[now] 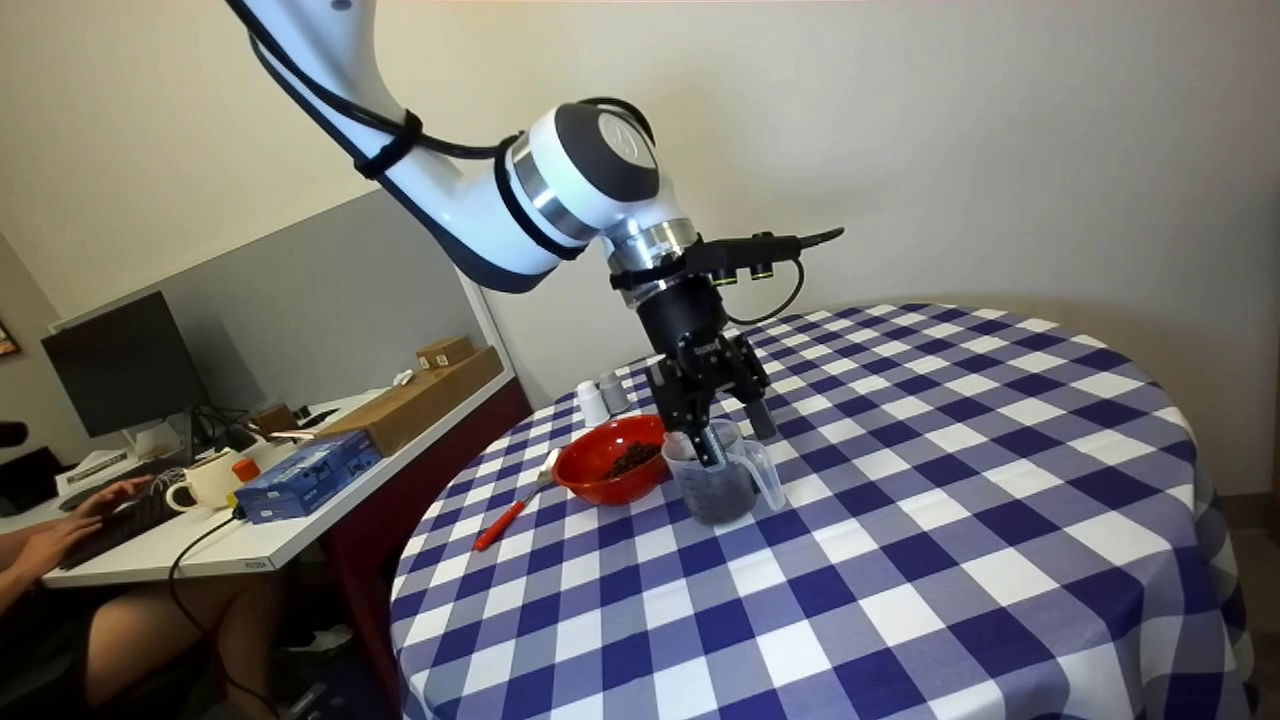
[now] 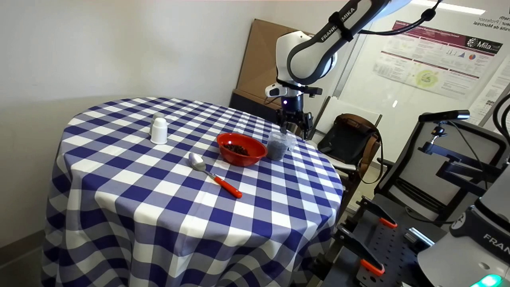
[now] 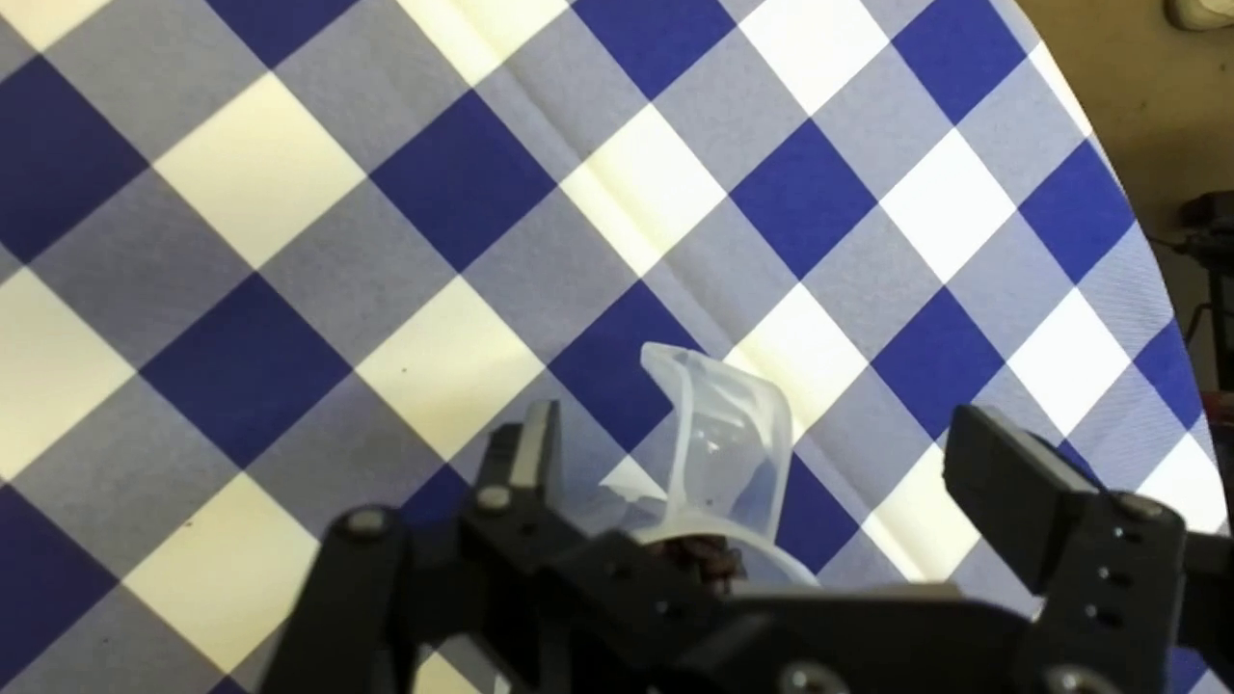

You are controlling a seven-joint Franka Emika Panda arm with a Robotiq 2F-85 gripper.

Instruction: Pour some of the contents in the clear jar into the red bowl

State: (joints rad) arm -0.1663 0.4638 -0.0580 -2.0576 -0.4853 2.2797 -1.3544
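The clear jar stands upright on the checked tablecloth with dark contents in it; it also shows in an exterior view. In the wrist view the jar's handle and part of its rim show, with brown bits inside; the rest is hidden by the gripper. The red bowl stands close beside the jar and holds dark bits; it also shows in an exterior view and is out of the wrist view. My gripper is open, fingers wide apart, at jar-top height. The jar's handle lies between the fingers in the wrist view.
A spoon with a red handle lies near the bowl. A white shaker and a grey shaker stand beyond it. The round table's edge shows at the right of the wrist view. A desk stands beside the table.
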